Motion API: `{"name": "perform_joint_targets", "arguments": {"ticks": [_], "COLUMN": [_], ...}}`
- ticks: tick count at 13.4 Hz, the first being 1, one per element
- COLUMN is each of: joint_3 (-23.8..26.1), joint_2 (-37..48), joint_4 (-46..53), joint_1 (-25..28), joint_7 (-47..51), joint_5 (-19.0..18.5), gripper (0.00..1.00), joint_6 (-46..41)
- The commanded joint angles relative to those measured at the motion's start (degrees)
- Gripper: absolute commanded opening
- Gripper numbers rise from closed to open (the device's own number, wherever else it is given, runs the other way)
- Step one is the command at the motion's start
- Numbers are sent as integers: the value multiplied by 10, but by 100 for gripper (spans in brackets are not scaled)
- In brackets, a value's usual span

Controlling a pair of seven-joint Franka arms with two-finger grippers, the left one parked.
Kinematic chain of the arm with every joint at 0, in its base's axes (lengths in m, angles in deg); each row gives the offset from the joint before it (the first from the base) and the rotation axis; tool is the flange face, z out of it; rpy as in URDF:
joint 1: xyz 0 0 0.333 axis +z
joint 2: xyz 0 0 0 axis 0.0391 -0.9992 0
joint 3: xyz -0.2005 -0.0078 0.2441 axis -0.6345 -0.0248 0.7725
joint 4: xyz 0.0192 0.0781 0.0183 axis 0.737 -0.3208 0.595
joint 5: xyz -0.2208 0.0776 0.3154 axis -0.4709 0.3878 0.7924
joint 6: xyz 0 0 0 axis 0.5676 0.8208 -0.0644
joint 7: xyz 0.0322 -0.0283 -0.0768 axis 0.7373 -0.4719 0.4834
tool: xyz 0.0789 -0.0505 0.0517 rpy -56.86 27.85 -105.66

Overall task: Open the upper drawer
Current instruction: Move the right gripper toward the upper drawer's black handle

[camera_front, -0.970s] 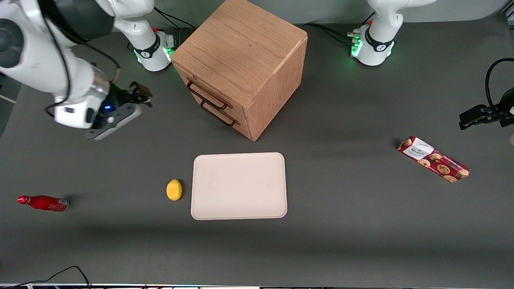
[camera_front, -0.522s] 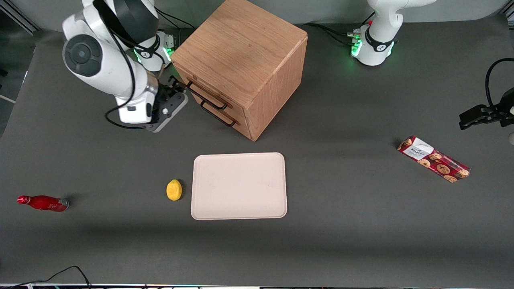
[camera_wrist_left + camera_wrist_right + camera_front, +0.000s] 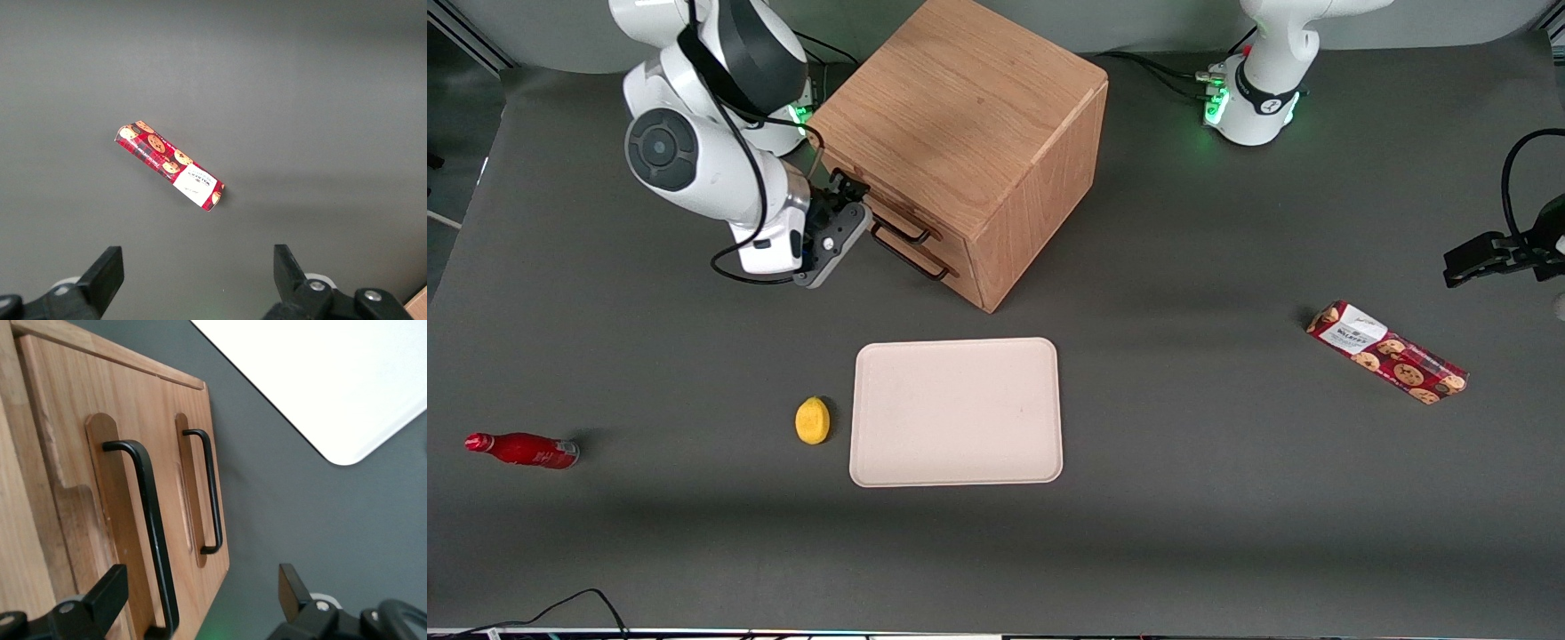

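Observation:
The oak cabinet (image 3: 960,98) stands at the back of the table. The upper drawer (image 3: 73,520) is shut; its long black bar handle (image 3: 152,527) runs across the front, partly hidden by the gripper in the front view (image 3: 903,229). The lower twin drawer's handle (image 3: 211,490) is beside it, and it also shows in the front view (image 3: 911,260). My right gripper (image 3: 850,197) is open in front of the drawers, at the upper handle's end that is farther from the front camera. In the right wrist view the gripper (image 3: 200,597) has that handle end in the gap between its fingers (image 3: 110,593), not touching.
A beige tray (image 3: 956,412) lies nearer the front camera than the cabinet, and it also shows in the right wrist view (image 3: 320,380). A lemon (image 3: 812,420) sits beside it. A red bottle (image 3: 523,450) lies toward the working arm's end. A cookie box (image 3: 1387,352) lies toward the parked arm's end.
The right arm has swung in from the working arm's end of the table, bringing the open gripper up to the cabinet's front at the upper handle. The drawers have not moved.

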Motion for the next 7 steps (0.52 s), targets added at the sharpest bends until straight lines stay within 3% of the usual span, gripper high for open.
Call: {"name": "perform_joint_targets", "arguments": {"ticks": [1, 7], "joint_3": [17, 26], "joint_2": [18, 11], "joint_4": [-44, -76], "joint_1": [-8, -7], "joint_7": [-19, -19], "joint_5": [21, 20], "gripper": [100, 100], "joint_6": [37, 76]}}
